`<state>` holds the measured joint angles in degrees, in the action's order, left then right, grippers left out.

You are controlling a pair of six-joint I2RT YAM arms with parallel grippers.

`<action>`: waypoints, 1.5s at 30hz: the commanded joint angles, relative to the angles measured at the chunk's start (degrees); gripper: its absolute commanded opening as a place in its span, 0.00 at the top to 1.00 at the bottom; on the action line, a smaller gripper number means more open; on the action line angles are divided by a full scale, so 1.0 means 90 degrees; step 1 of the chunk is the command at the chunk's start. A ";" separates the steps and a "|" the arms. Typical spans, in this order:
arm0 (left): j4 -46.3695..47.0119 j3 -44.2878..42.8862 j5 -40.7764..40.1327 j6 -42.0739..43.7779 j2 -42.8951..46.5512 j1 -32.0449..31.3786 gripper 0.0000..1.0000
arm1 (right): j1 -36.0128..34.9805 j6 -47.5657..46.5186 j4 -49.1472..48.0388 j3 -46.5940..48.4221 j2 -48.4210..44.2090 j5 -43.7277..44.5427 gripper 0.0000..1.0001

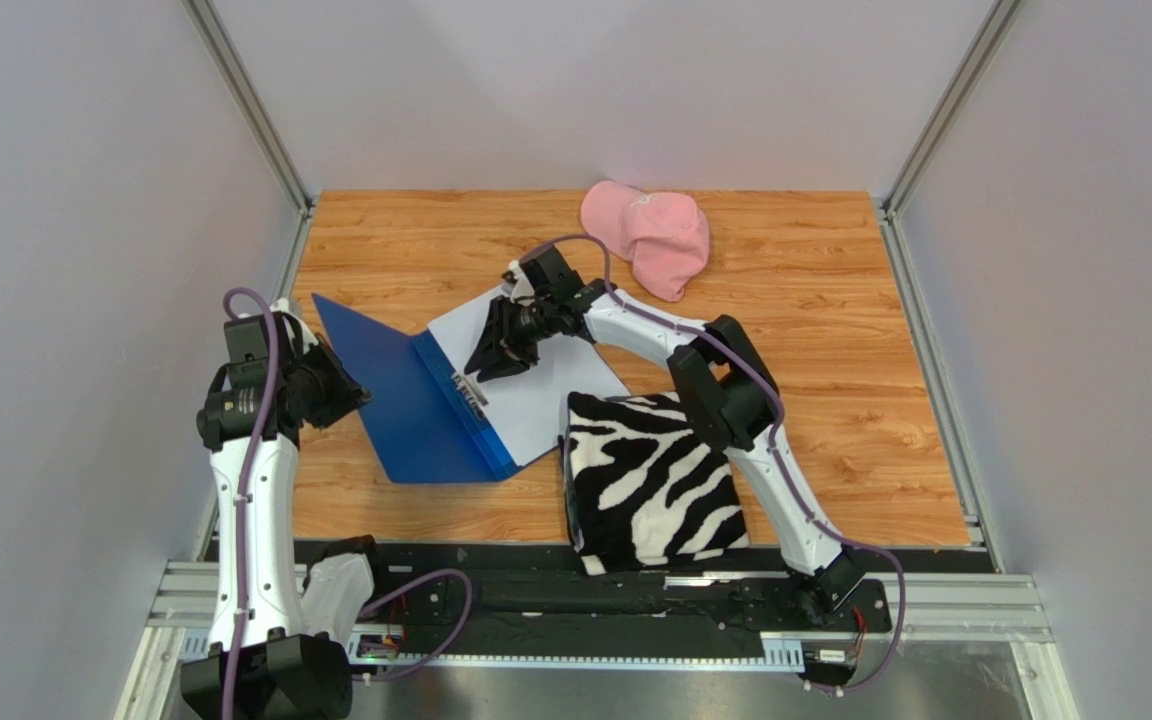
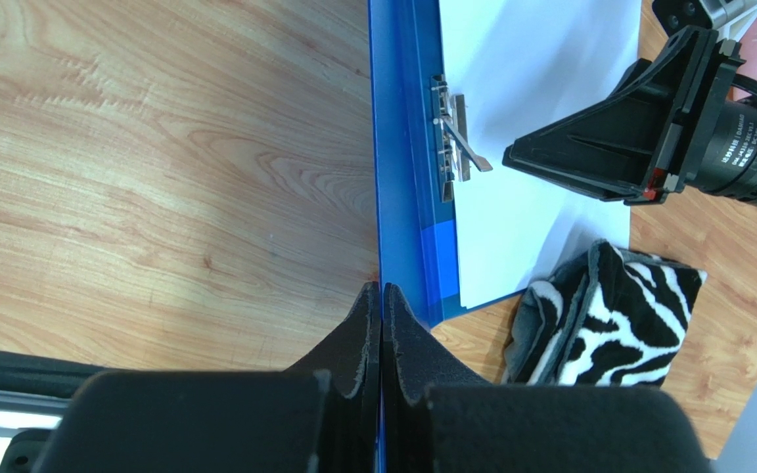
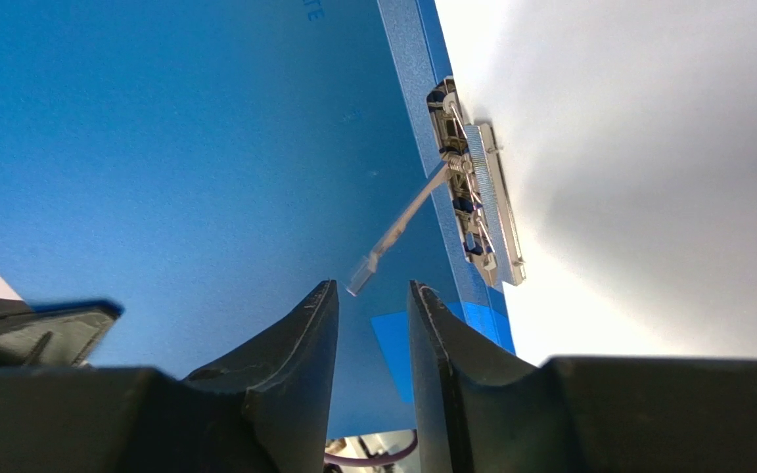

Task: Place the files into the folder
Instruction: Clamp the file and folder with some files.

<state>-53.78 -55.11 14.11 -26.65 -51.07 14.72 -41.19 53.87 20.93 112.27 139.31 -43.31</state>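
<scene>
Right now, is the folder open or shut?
Open: the left gripper holds the folder cover raised; files lie exposed inside by the clip.

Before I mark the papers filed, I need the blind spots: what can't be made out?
Sheet count: the files read as one white face in all views; edges too small.
Print on them: washed out in both wrist views.
Whether the clip pins them: right wrist view, its bar hides the paper edge.
Lettering on the folder: right wrist view, cut by the top edge.
</scene>
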 commanded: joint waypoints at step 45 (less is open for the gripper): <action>0.0214 -0.0214 0.0024 0.0169 0.0108 0.0015 1.00 | -0.0218 0.1378 -0.1358 -0.1069 -0.0841 0.0272 0.53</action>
<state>-53.69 -55.11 14.31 -26.50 -51.05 14.72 -43.16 64.84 10.98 99.79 132.66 -40.40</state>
